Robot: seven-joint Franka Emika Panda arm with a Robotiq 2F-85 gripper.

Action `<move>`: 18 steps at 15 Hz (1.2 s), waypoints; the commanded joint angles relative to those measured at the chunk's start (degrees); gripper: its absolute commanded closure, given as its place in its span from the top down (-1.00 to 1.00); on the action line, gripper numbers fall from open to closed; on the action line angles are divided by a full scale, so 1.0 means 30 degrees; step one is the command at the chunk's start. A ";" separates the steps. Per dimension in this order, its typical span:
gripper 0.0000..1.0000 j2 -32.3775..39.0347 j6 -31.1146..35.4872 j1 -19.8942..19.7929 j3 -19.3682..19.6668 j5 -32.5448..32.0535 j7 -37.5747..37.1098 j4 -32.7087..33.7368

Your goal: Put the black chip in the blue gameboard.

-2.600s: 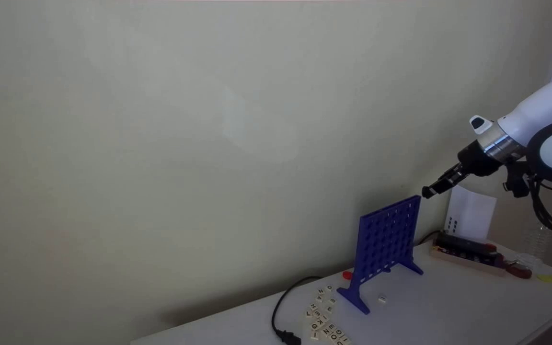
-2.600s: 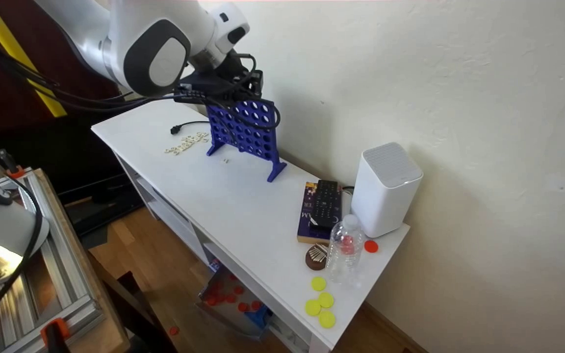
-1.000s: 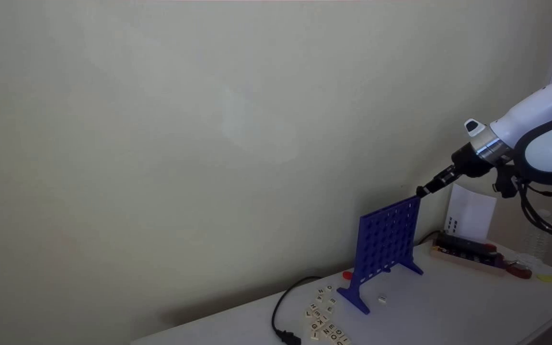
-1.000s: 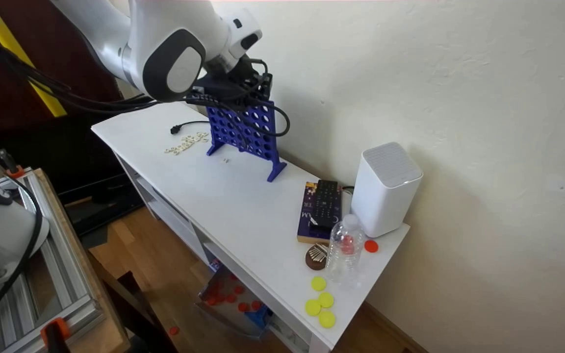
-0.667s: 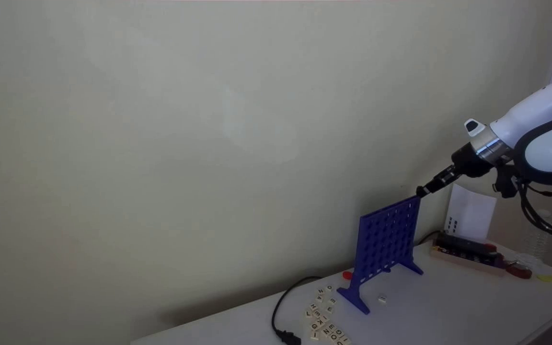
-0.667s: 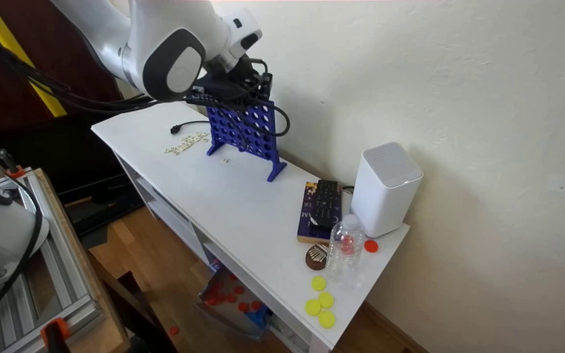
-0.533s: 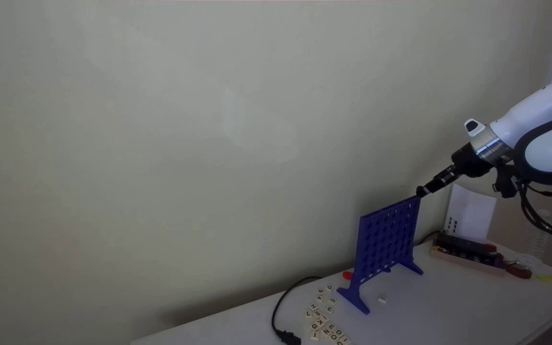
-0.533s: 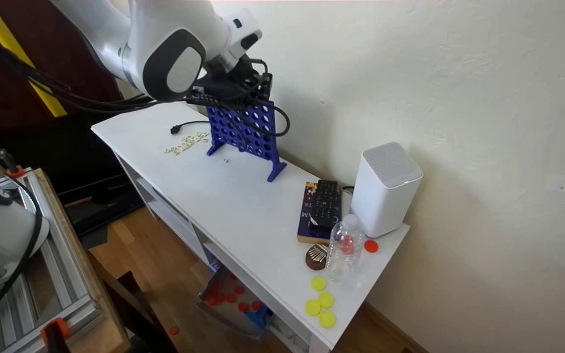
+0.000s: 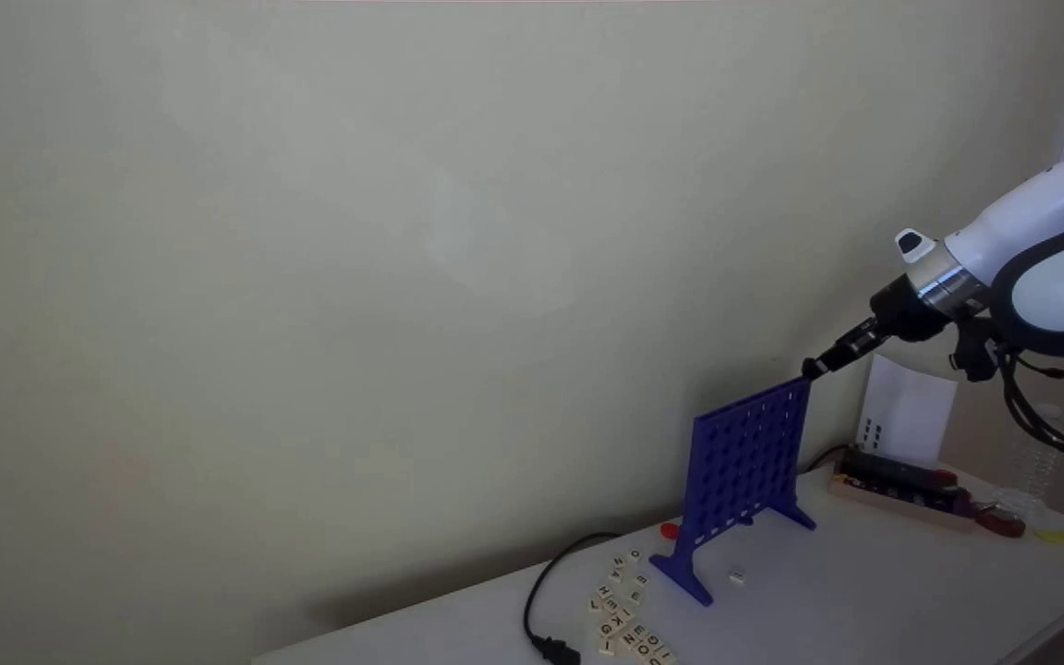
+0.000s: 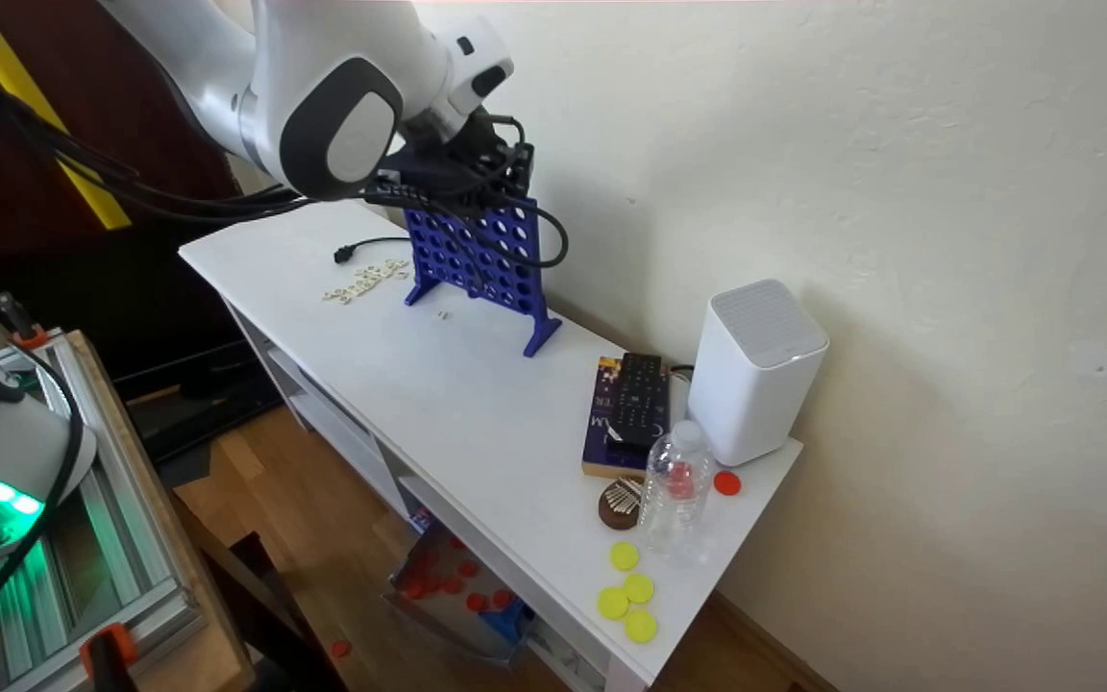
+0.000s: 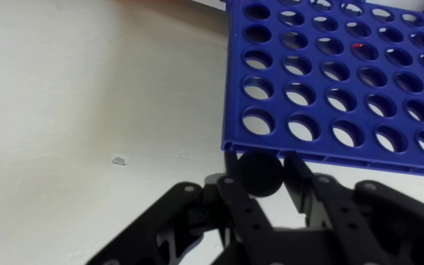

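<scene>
The chip (image 11: pixel 260 175), black, sits in the claw (image 11: pixel 260 161), whose fingers (image 11: pixel 293 165) stand apart by just its breadth, against opposite sides of its rim. In the wrist view it meets the long top edge of the board (image 11: pixel 318 82), in line with the end column; I cannot tell whether its rim is in the slot. So the board lies just below the claw, and the coming release turns on that. In an exterior view the fingertips (image 9: pixel 812 370) are at the top corner toward the white box (image 10: pixel 760 375), which stands by a corner of the table (image 10: pixel 477 404).

The board stands upright, long axis and slot running roughly along the table edge by the wall (image 10: pixel 947 221). The round chip has none; its flat face seems nearly in plane with the slot, leaning with the claw. Opening should do if the rim is seated; otherwise the lean could tip it off the lip.
</scene>
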State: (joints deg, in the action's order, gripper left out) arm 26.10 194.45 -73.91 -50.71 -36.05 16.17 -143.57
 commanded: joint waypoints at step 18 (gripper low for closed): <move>-0.80 0.1013 -0.0074 0.2786 0.1880 -0.0086 0.1850 0.1430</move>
State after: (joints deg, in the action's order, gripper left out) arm 27.66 194.45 -67.60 -46.71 -36.12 20.20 -140.75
